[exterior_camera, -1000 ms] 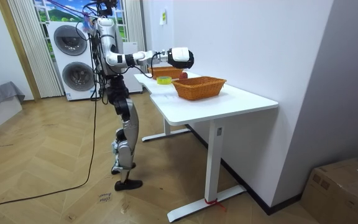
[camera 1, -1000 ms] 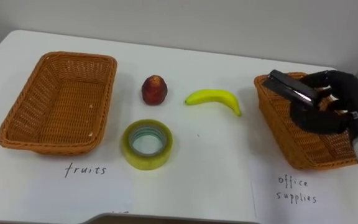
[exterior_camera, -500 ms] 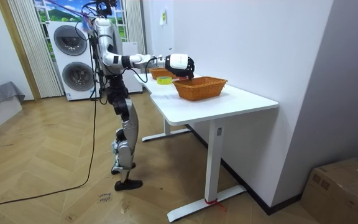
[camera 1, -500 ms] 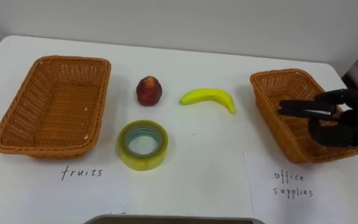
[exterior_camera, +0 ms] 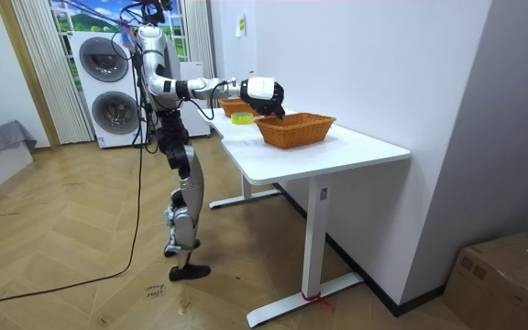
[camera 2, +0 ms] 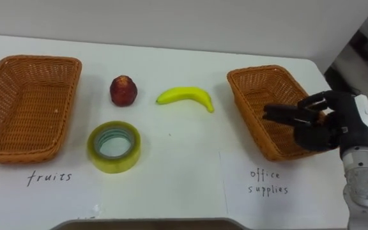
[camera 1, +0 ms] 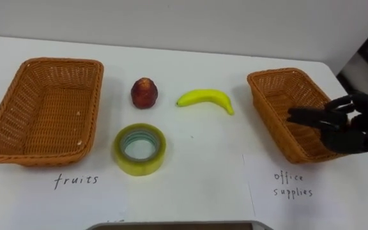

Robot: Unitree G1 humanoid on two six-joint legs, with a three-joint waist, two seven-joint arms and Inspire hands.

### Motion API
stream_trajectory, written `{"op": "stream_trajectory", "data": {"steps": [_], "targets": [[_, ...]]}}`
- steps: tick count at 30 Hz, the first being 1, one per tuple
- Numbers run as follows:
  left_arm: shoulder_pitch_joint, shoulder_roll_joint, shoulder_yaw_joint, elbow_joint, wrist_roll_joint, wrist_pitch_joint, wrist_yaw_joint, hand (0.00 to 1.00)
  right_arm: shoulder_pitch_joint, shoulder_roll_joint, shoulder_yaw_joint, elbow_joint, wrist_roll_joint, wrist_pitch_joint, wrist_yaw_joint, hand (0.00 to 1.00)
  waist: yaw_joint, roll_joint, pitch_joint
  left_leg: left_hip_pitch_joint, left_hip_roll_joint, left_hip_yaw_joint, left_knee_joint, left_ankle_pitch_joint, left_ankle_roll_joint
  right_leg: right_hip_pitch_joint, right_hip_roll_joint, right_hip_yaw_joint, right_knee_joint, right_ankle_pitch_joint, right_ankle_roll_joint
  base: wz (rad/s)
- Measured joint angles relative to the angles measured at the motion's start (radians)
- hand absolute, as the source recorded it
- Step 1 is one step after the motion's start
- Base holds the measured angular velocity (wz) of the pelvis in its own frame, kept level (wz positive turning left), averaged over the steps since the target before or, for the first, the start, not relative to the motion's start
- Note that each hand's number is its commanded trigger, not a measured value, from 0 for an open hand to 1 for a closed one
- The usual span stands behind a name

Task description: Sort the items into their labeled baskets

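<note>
My right hand (camera 1: 349, 130) reaches over the wicker office-supplies basket (camera 1: 275, 86) at the table's right, fingers curled round a black stapler (camera 1: 306, 117) at about the height of the basket's rim. In the room view the same hand (exterior_camera: 262, 92) hangs over that basket (exterior_camera: 301, 130). A red fruit (camera 1: 144, 92) and a yellow banana (camera 1: 204, 98) lie in the middle of the table. A yellowish tape roll (camera 1: 139, 149) lies in front of the fruit. The wicker fruit basket (camera 1: 5, 137) stands empty at the left.
Handwritten labels lie on the white table (camera 1: 197, 182) in front of each basket. The table's right edge runs just past the office basket. In the room view I stand at the table's long side, with stacked washing machines (exterior_camera: 110, 87) behind me.
My right hand has lowered the stapler a little, to about the height of the office basket's rim. The whole eye view has shifted a little, so the camera moved.
</note>
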Motion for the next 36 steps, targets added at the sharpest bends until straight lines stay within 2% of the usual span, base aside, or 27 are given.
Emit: {"op": "stream_trajectory", "data": {"steps": [6, 7, 14, 24, 36], "targets": [[0.001, 0.000, 0.000, 0.000, 0.000, 0.000, 0.000, 0.00, 0.000, 0.000, -0.017, 0.000, 0.000, 0.000, 0.000, 0.00, 0.000, 0.003, -0.0019, 0.000, 0.000, 0.001, 0.001, 0.000, 0.000, 0.000, 0.000, 0.001, 0.001, 0.000, 0.000, 0.00], [0.002, 0.000, 0.000, 0.000, 0.000, 0.000, 0.000, 0.00, 0.000, 0.000, -0.024, 0.000, -0.004, 0.000, 0.000, 0.00, 0.001, 0.007, 0.0002, 0.000, 0.000, 0.001, 0.000, 0.000, 0.000, 0.000, 0.000, 0.002, 0.001, 0.000, 0.000, 0.00], [0.002, 0.000, 0.000, 0.000, 0.000, 0.001, 0.000, 0.00, 0.000, 0.000, -0.027, 0.000, -0.033, 0.000, 0.000, 0.00, 0.003, 0.009, 0.0010, 0.000, 0.000, 0.001, 0.001, 0.000, 0.000, -0.001, 0.000, 0.005, 0.001, 0.000, 0.000, 0.00], [0.003, -0.001, 0.000, 0.001, 0.001, 0.017, -0.014, 0.00, 0.000, 0.000, -0.028, 0.000, -0.034, 0.000, 0.044, 0.00, 0.004, 0.013, -0.0011, -0.001, 0.000, 0.001, 0.006, -0.001, 0.001, -0.001, 0.000, 0.004, 0.001, 0.000, 0.000, 0.00], [0.003, -0.001, -0.001, 0.002, 0.000, 0.017, -0.017, 0.00, 0.000, 0.000, -0.028, 0.000, -0.034, 0.000, 0.066, 0.00, 0.007, 0.012, -0.0008, 0.002, 0.000, 0.001, 0.006, -0.001, 0.001, 0.002, 0.000, 0.001, 0.002, 0.000, 0.000, 0.00]]}}
